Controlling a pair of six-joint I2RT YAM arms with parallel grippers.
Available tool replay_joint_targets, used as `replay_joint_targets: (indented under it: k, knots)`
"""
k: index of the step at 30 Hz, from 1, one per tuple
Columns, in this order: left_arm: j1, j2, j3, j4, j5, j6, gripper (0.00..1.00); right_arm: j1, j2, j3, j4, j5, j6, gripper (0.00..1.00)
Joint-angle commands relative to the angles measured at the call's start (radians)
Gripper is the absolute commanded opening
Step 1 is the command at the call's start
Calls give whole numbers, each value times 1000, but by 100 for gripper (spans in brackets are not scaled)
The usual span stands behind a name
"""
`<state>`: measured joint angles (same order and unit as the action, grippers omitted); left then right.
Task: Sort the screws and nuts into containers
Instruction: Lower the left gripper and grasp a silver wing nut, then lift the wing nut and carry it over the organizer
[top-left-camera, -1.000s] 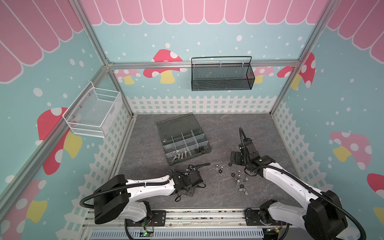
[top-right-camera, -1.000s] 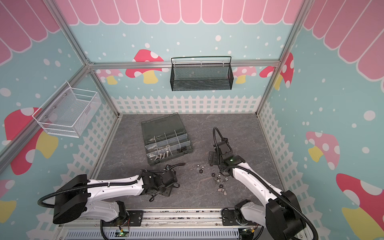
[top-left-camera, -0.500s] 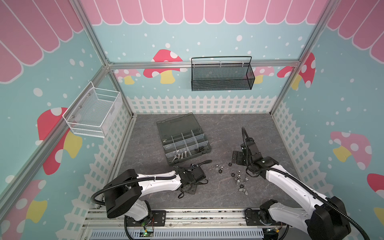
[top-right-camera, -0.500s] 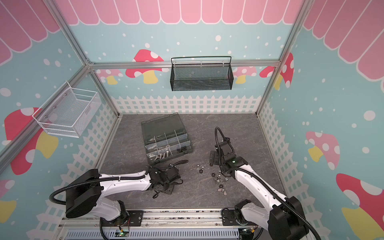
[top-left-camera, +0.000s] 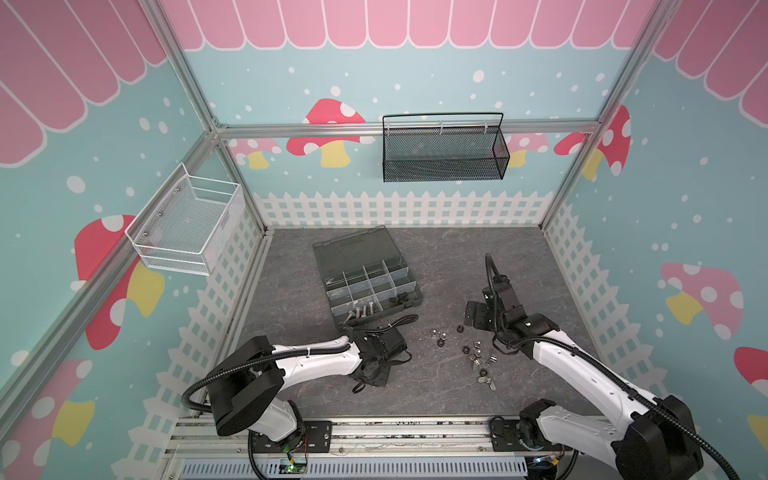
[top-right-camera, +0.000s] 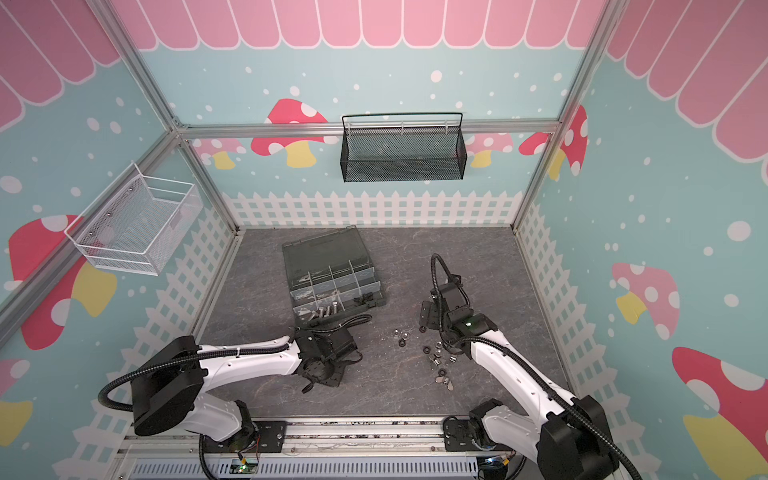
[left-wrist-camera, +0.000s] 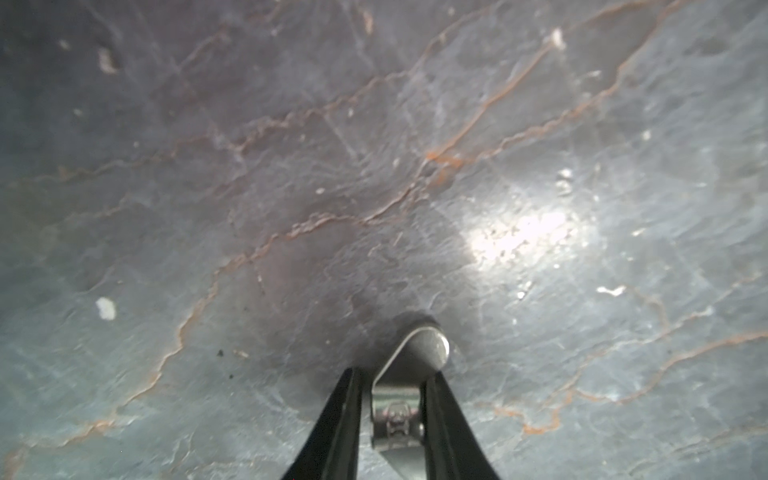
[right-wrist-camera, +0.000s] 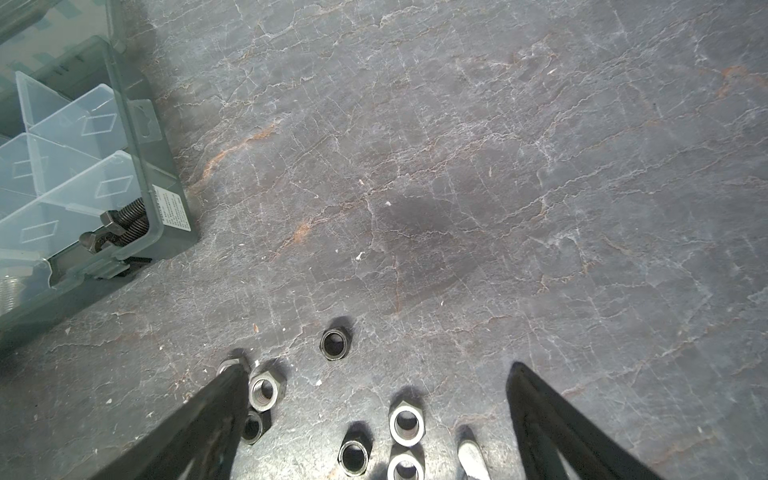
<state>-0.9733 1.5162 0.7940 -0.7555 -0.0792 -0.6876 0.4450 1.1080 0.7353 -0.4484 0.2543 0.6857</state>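
One silver wing nut (left-wrist-camera: 397, 411) lies on the bench (top-left-camera: 457, 266) between the fingers of the left tool (left-wrist-camera: 395, 374), which stand close on either side of it. One finger touches it, but I cannot tell whether the other has met it, so the grip is unproven. In both top views that tool sits low near the front of the bench, left of the loose nuts (top-left-camera: 477, 344) and short of the box (top-left-camera: 397, 272). The right tool (right-wrist-camera: 374, 370) hangs spread wide and empty well above the bench, behind those nuts. Screws (top-left-camera: 363, 311) already lie in the box's front compartments, so I judge the step in hand to be collecting the nuts, this wing nut first. The next move calls for a firm pinch, a straight lift, then a carry to an unfilled compartment. The flat wings could let the nut twist or slip.
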Motion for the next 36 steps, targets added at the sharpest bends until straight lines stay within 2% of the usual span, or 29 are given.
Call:
replay_joint_targets:
  k: [1,11,17,25,29,36]
  knots:
    - [8,21,20,-50,8,11,22,-4,-14,0,-18,16,11,98]
    - [8,50,59,-50,-5,26,4,-4,-19,10,-26,15,7,98]
    - [39,34,131,-49,-60,61,1,-4,-34,22,-35,10,3,98]
    - [203,-51,248,6,-153,153,0,-4,-42,35,-36,14,6,98]
    - [312,-76,282,104,-129,184,0,-5,-35,51,-38,22,11,98]
    - [425,-41,353,156,-158,238,0,-5,-29,64,-41,33,18,98]
